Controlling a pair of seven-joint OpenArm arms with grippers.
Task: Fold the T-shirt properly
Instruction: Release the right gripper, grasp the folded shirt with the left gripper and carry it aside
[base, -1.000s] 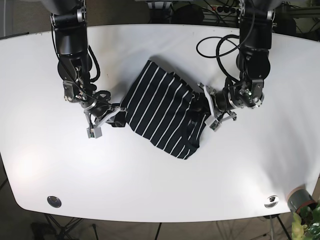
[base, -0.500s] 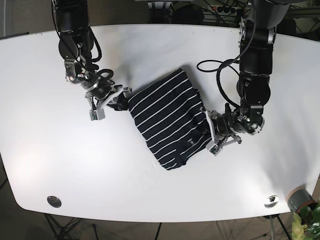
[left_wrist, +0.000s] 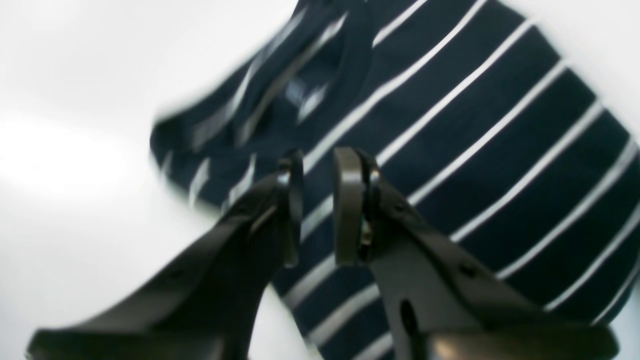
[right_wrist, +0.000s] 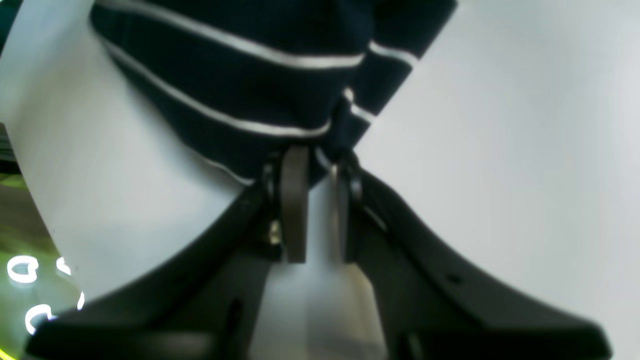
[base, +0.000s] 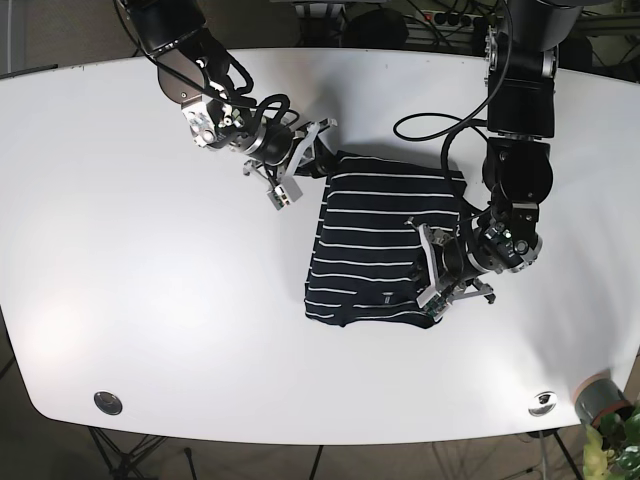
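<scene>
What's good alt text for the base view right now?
A folded navy striped T-shirt lies mid-way on a white table, seen from above. The right gripper is at its upper left corner and the left gripper at its lower right edge.

The white worktop (base: 150, 300) lies bare across its whole left half and along the front edge, open to a gripper. Near the middle, the striped T-shirt (base: 375, 240) takes up the surface. The right gripper (base: 300, 165) crowds its far-left corner, jaws nearly together on the cloth edge; the left gripper (base: 440, 280) blocks its near-right side. A slack black cable (base: 440, 125) loops above the worktop toward the far-right edge.
</scene>
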